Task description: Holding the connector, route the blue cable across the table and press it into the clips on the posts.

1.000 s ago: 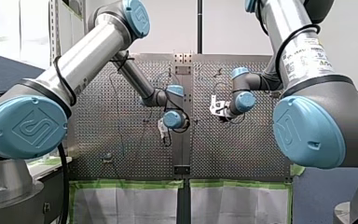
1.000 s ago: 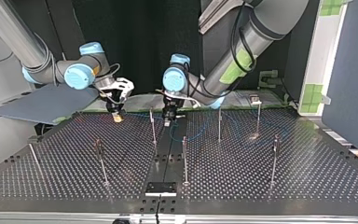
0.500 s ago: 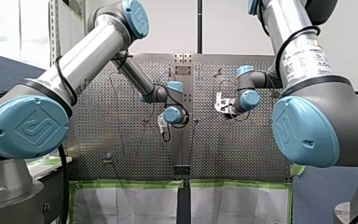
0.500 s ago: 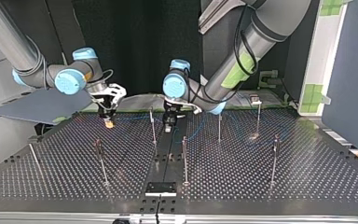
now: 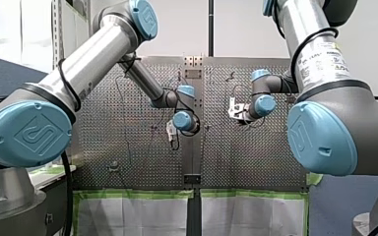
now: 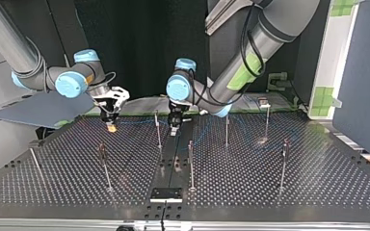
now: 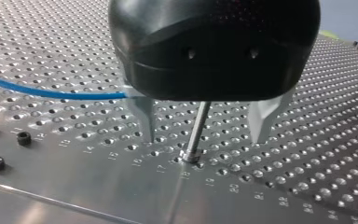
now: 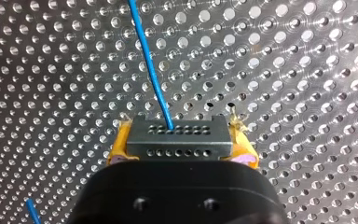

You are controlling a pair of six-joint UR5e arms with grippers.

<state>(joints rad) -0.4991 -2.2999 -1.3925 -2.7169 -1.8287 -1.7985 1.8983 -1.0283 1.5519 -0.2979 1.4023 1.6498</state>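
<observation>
Since a second ago, my right end effector [image 6: 111,126] has drawn farther from my left end effector [image 6: 174,129], likely to pull the thin blue cable [image 8: 151,70] straight. Its yellow pads clamp the grey, hole-dotted connector [image 8: 177,137] to steer the run. The left one's metal fingers stand apart, straddling a slim steel post [image 7: 198,126] on the perforated table [image 7: 307,140], with the cable beside one finger.

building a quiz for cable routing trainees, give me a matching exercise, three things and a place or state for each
Things:
1 dark grey rectangular connector
2 thin blue cable
3 slim upright metal post

States:
a seen in the gap of my open left hand
b clamped between the yellow pads of my right hand
c leaves the connector's holes and runs over the perforated metal table

Pairs: 1-b, 2-c, 3-a
</observation>
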